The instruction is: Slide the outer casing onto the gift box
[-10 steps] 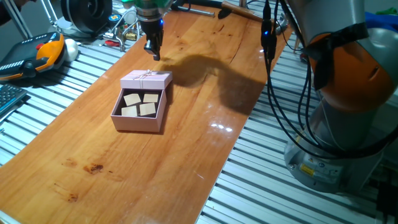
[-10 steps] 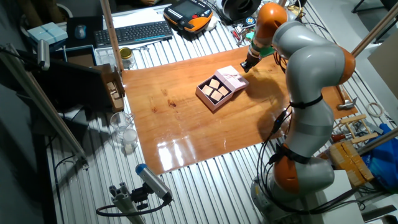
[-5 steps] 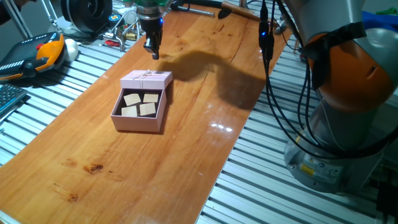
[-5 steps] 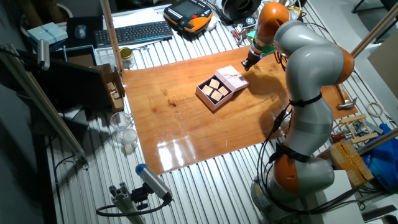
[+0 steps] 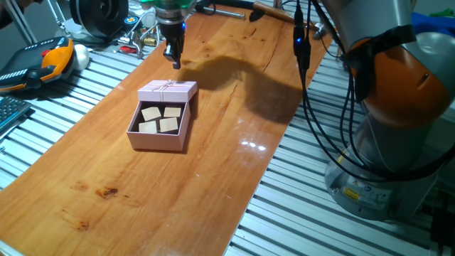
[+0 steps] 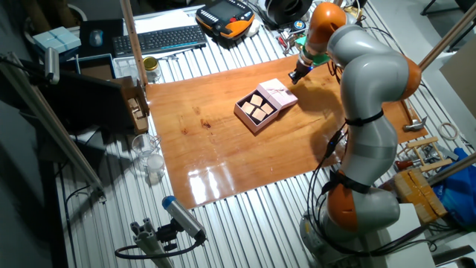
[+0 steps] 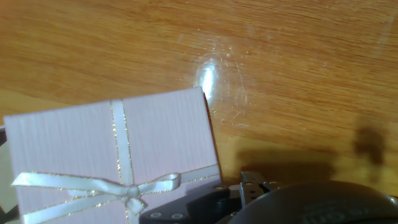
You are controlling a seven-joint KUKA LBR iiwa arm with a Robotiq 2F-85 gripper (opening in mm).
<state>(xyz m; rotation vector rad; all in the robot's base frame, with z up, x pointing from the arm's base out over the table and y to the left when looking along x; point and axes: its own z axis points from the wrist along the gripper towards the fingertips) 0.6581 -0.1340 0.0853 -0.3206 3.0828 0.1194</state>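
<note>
Wooden and glossy, the desk (image 5: 213, 149) fills the middle of both fixed views, ringed by ribbed metal with tools and cables piled at the upper left. Left of centre in one fixed view sits the gift box (image 5: 159, 126), open, its four tan squares showing. The outer casing (image 5: 168, 90) with its bow lies just above it in the frame, touching or overlapping the box's far edge; from these angles I cannot tell whether it already sleeves that edge or only butts against it. In the hand view the casing (image 7: 115, 155) takes up the lower left, ribbon and bow toward the bottom.

The gripper (image 5: 173, 60) hangs at the upper left of that fixed view, beyond the casing and apart from it, holding nothing. Its fingers are fully closed.

The risks lie in the push, by my judgement. Contact off the casing's middle would likely twist it, so a wall jams on the box rim. A push set too high could tip the light cardboard or snag the bow. With nothing bracing the box, both pieces may simply skate across the slick wood together.
</note>
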